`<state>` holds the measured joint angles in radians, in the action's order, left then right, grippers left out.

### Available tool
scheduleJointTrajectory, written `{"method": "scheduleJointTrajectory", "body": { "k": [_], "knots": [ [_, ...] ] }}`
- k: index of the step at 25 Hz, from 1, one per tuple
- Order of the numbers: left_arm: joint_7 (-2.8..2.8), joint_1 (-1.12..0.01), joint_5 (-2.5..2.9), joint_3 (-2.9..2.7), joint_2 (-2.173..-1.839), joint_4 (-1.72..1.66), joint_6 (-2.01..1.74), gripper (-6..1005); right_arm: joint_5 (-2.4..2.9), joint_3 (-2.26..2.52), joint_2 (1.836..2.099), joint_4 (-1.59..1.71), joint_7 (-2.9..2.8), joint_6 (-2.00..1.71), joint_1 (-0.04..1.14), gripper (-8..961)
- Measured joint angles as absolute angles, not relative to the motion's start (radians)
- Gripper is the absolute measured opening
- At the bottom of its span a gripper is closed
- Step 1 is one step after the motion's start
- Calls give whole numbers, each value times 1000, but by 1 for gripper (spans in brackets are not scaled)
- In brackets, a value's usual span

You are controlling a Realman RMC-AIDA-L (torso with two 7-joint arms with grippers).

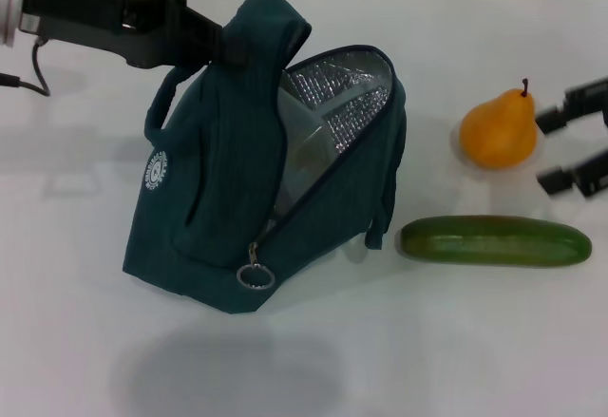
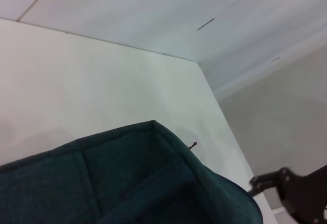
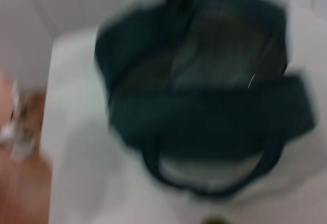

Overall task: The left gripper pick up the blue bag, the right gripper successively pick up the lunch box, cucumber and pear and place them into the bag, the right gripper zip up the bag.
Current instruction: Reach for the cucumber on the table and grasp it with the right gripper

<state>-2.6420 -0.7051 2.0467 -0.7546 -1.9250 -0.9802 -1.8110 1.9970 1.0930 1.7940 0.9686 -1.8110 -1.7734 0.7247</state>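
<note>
Fabric at the top of the blue bag (image 1: 228, 199) is pinched by the left gripper (image 1: 220, 45), so the bag is held upright on the white table (image 1: 399, 350), mouth unzipped and foil lining shown. A small round white logo (image 1: 157, 171) is seen on its side; its writing cannot be read. The right gripper (image 1: 570, 146) is held wide-fingered just beside the pear (image 1: 498, 130), with the cucumber (image 1: 494, 241) lying near.

My left gripper (image 1: 226, 45) steadies the unzipped blue bag (image 1: 228, 189) mid-counter; pear (image 1: 498, 130) and cucumber (image 1: 494, 241) lie toward the right edge.
</note>
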Motion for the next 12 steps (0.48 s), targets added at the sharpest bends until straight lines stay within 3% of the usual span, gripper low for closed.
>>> {"method": "scheduleJointTrajectory", "body": {
  "k": [3,12],
  "knots": [
    [-2643,-706,2047,-754,-1925,-980,-1808,45,2157,1127,1818,969,-1810,-1795,783,841],
    [-2648,-717,2047,-757,-1925,-980,-1798,45,2429,1159,1946,983,-1755,-1748,848,839]
  ]
}}
